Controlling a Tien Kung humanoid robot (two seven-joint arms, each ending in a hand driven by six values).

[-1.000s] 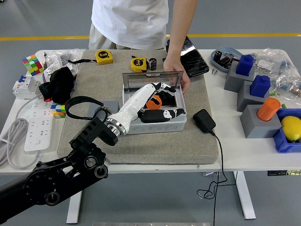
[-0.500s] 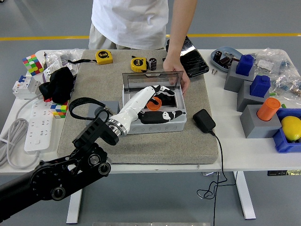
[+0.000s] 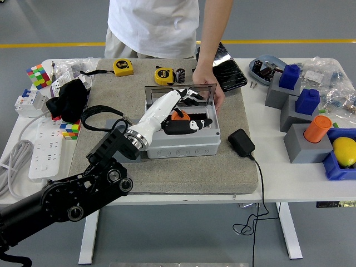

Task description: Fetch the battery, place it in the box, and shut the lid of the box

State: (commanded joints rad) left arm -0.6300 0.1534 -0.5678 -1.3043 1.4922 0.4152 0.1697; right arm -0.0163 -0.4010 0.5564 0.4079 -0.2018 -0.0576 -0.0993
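The battery point(image 3: 178, 115), an orange piece partly hidden behind black fingers, sits inside the grey box point(image 3: 183, 142) at the centre of the frame, on the box's dark interior. The left hand point(image 3: 177, 109), white with black joints, reaches in from the lower left on a black arm and lies over the open box, its fingers loosely extended across the inside and up toward the lid; whether they actually grip the battery cannot be told from this view. The box's clear smoky lid point(image 3: 181, 92) stands upright along the far edge. A person's hand point(image 3: 207, 83) comes down from the top of the frame and rests at the box's upper right corner, touching the lid's end. The box stands on a grey mat point(image 3: 233, 172) covering the middle of the white table point(image 3: 289, 181). Just right of the box lies a black adapter point(image 3: 241, 142) with its cord running off the near edge. Above the box sit two yellow tape measures point(image 3: 123, 67). At the far right an orange cylinder point(image 3: 317, 128) stands on a grey block.
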